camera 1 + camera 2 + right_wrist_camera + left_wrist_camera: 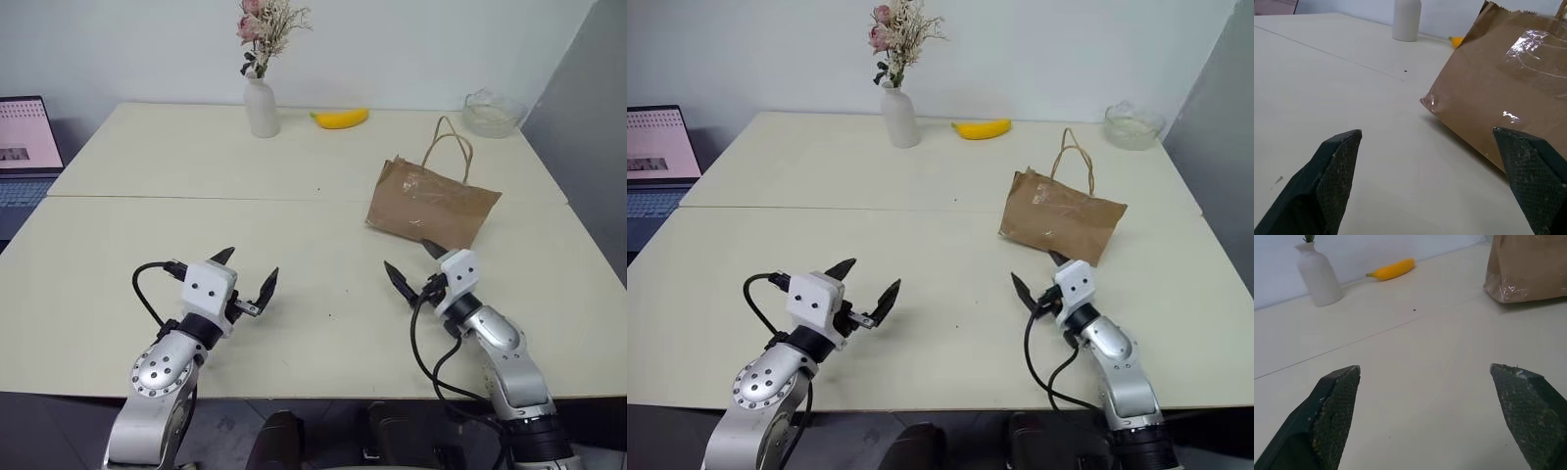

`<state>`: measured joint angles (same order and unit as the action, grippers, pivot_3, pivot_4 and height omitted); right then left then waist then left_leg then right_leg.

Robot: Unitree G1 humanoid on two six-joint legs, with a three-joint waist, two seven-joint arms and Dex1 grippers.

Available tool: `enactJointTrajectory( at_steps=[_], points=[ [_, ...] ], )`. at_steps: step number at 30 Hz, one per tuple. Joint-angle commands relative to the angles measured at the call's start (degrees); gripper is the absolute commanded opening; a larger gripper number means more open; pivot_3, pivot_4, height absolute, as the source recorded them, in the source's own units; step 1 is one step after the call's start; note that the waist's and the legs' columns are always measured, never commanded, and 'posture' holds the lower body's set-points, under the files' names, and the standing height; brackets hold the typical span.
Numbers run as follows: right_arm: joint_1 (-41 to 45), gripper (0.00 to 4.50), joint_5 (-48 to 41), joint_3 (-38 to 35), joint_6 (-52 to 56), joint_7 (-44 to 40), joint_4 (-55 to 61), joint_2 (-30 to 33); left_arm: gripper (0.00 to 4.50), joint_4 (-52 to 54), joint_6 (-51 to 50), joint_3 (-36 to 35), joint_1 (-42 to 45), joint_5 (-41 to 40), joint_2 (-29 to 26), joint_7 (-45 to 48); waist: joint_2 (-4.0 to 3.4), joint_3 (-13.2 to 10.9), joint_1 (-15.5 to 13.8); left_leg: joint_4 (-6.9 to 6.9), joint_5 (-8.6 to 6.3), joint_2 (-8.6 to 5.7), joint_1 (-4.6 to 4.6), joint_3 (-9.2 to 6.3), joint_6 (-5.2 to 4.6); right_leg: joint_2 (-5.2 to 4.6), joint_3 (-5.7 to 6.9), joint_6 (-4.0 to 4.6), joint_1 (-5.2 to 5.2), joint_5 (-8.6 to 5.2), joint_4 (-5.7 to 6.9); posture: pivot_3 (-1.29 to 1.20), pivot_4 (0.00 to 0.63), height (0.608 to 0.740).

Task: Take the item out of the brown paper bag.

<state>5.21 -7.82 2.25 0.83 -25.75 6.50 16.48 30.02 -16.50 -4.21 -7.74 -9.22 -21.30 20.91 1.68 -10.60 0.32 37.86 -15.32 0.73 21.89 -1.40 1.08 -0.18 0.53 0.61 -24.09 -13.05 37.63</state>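
Task not begun. Brown paper bag (431, 204) seen lying on bench (294, 225), 12 o'clock of right gripper (414, 266); item hidden, presumably inside. Left gripper (247, 273) well apart. Both jaws spread wide, nothing held. Reach, extraction left.

Each arm consists of silver-grey metallic segments with rounded joint housings bearing small screws. A white box-shaped housing with two dark round marks sits at each wrist. The left tool (244, 274) and right tool (413, 262) each carry two black pointed fingers with cross-hatched textured pads (1334, 413). Black cables loop beside both wrists.
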Motion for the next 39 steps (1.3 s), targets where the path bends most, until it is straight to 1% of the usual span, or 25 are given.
enactJointTrajectory(
  at_steps=[1,4,10,15,19,23,26,30,35,39],
  points=[
    [0.3,4.50,0.0,-1.1,-1.3,0.4,1.3,0.3,4.47,3.4,-1.3,0.5,-0.1,-1.9,-0.8,1.6,0.00,0.0,0.0,0.00,0.00,0.00,0.00,0.00,0.00,0.00,0.00,0.00,0.00,0.00,0.00,0.00,0.150,0.740],
    [0.2,4.50,0.0,-1.1,-1.2,0.5,1.4,0.3,4.47,3.8,-1.3,0.9,-0.5,0.0,-1.3,1.0,0.00,0.0,0.0,0.00,0.00,0.00,0.00,-0.01,0.00,0.00,0.00,0.00,0.00,0.00,0.00,0.00,0.150,0.740],
    [-0.3,4.50,0.1,-1.0,-0.7,0.7,1.7,0.3,4.47,4.1,-1.5,1.2,-0.1,0.0,-1.3,0.8,0.00,0.0,0.0,0.00,0.00,0.00,0.00,-0.01,0.00,0.00,-0.01,0.02,0.00,-0.01,0.00,0.00,0.150,0.740],
    [-0.6,4.50,-0.3,-1.6,-0.9,1.6,2.7,0.0,4.47,4.4,-2.8,-1.0,2.1,-3.3,-2.4,2.6,0.00,0.0,0.0,0.00,0.00,0.00,0.01,-0.01,0.00,0.00,0.02,0.03,0.00,-0.01,0.00,0.00,0.150,0.740],
    [-1.2,4.50,-0.3,-4.0,0.1,4.0,7.0,0.3,4.47,3.2,-3.3,-1.5,8.8,-8.6,-5.9,8.9,-0.01,0.0,-0.1,0.00,0.00,-0.01,0.02,0.01,0.00,0.01,0.05,0.01,-0.01,-0.01,0.00,0.00,0.150,0.740],
    [-0.9,4.50,-1.4,-8.0,3.2,6.8,13.9,1.1,4.47,2.0,-6.1,0.3,17.2,-12.6,-7.1,12.2,-0.01,0.0,-0.2,0.01,0.00,-0.07,0.05,0.03,0.00,0.03,0.02,-0.05,0.00,0.03,-0.01,0.00,0.150,0.740],
    [2.5,4.50,-2.0,-11.1,6.5,8.5,17.7,2.5,4.47,2.1,-8.8,1.2,21.4,-15.6,-7.7,14.5,-0.01,0.0,0.0,0.01,0.00,-0.09,0.07,0.04,0.01,0.06,-0.03,-0.11,0.00,0.06,-0.05,0.00,0.150,0.740],
    [9.3,4.50,-4.8,-13.5,13.3,8.7,17.7,4.6,4.47,2.2,-11.8,1.9,24.9,-19.1,-8.4,16.6,-0.01,0.0,0.3,0.01,0.01,-0.06,0.00,0.06,0.01,0.08,-0.07,-0.15,0.01,0.09,-0.02,0.00,0.150,0.740],
    [20.3,4.50,-11.1,-15.6,21.6,5.4,11.2,8.3,4.47,1.0,-12.8,2.0,27.6,-20.3,-7.8,16.8,-0.02,0.0,0.3,0.00,0.01,-0.03,0.04,0.11,0.00,0.24,0.01,-0.13,0.00,0.08,-0.01,0.00,0.150,0.740],
    [28.4,4.50,-11.6,-15.0,23.1,1.8,2.8,12.1,4.47,1.0,-13.3,2.1,28.3,-21.1,-7.1,16.5,-0.04,0.0,0.2,0.02,0.01,-0.08,0.04,0.13,0.00,0.23,-0.04,-0.14,0.01,0.09,-0.04,0.00,0.150,0.740]
  ],
)
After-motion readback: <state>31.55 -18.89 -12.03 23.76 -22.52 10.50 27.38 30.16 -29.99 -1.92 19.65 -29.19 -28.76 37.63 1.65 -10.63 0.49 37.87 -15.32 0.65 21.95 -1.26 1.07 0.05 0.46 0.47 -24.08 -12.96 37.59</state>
